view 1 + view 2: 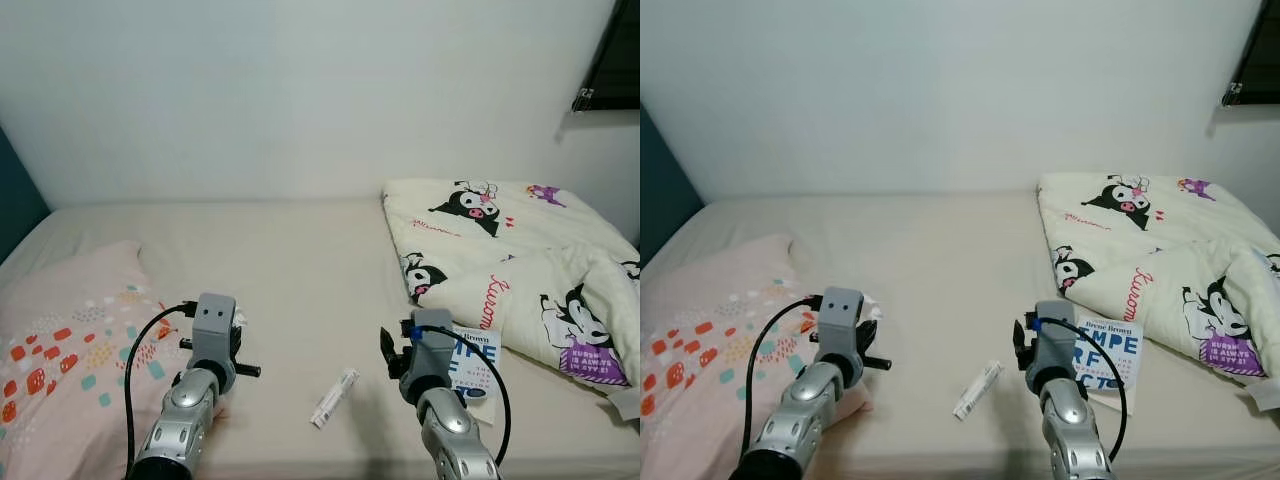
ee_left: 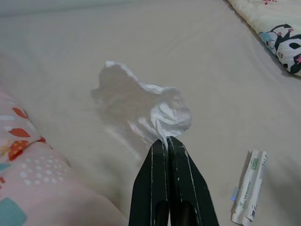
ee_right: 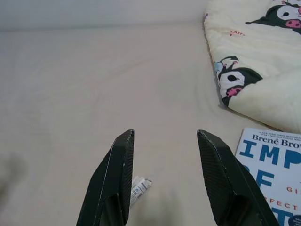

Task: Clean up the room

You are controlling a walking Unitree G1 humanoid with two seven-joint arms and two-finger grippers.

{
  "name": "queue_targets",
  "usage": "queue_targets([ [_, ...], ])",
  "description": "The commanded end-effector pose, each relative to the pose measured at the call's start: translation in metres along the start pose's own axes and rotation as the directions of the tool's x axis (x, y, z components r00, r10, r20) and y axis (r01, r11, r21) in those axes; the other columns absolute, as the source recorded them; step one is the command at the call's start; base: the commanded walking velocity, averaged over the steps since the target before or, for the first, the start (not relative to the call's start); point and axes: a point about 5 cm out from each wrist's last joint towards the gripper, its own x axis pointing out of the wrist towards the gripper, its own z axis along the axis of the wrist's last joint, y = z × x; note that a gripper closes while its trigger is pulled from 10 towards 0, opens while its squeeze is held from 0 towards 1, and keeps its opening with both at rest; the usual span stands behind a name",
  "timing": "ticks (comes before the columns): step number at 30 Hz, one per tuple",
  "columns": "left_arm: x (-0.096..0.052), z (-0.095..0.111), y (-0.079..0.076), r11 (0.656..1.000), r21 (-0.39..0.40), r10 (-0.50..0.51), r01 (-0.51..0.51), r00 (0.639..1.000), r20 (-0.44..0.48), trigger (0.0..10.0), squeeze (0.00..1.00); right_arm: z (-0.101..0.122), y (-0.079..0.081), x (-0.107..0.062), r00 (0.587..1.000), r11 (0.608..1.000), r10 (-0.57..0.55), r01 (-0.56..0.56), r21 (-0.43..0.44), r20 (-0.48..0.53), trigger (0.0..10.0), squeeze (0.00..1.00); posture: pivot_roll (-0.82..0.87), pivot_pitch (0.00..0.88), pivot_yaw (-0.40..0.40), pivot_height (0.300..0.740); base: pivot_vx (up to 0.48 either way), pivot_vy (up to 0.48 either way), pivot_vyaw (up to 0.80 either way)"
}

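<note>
Two pincers are held well above the beige bed (image 1: 300, 260), which fills the scene from the pale wall back to the robot. Along the right side, a cream quilt printed with black-and-white cartoon figures (image 1: 520, 260) is bunched up; on the left, a pink pillow with red and teal dashes (image 1: 60, 350) is seen. Partly tucked under the quilt's near edge lies a white paperback book with blue block lettering (image 1: 1108, 357), just beside the right arm.

Between the two arms lies a small white flattened tube with a printed label (image 1: 334, 397), its long axis running from near-left to far-right. It is judged nearer the right pincer (image 3: 162, 141), lying just off that pincer's left side and slightly short of its fingertips. A small shift toward the robot's left would likely be needed before a descent.

The right pincer is spread wide and nothing is held or touched by it; bare sheet is seen between the fingers.

The left pincer (image 2: 165, 141) is closed tight, its two black fingers pressed together on the edge of a crumpled white plastic wrapper (image 2: 141, 106). The wrapper's loose part hangs in the air beyond the fingertips, beside the pillow.
</note>
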Motion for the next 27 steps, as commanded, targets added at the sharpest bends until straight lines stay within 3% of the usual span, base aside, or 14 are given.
queue_targets([
  [1,-0.0005,-0.0021,-0.0002,1.000,0.010,-0.005,0.005,1.000,-0.004,10.0,0.00,0.0002,0.0023,-0.0005,1.000,1.000,0.006,-0.006,0.011,0.008,10.0,0.00,-0.03,0.011,0.016,0.653,0.000,0.000,0.00],
  [15,-0.0014,-0.0036,-0.0020,1.000,0.016,-0.017,0.017,1.000,-0.008,10.0,0.00,0.0006,0.0029,-0.0013,1.000,1.000,0.003,-0.003,0.018,0.010,10.0,0.00,-0.03,0.019,0.025,0.653,0.000,0.000,0.00],
  [22,-0.0015,-0.0035,-0.0017,1.000,0.020,-0.022,0.022,1.000,-0.008,10.0,0.00,0.0010,0.0039,-0.0015,1.000,0.999,0.007,-0.007,0.031,0.016,10.0,0.00,-0.03,0.021,0.028,0.619,0.000,0.000,0.00],
  [27,-0.0013,-0.0033,-0.0019,0.999,0.024,-0.025,0.026,1.000,-0.009,10.0,0.00,0.0006,0.0038,-0.0012,1.000,1.000,0.002,-0.002,0.021,0.010,10.0,0.00,-0.03,0.024,0.027,0.619,0.000,0.000,0.00],
])
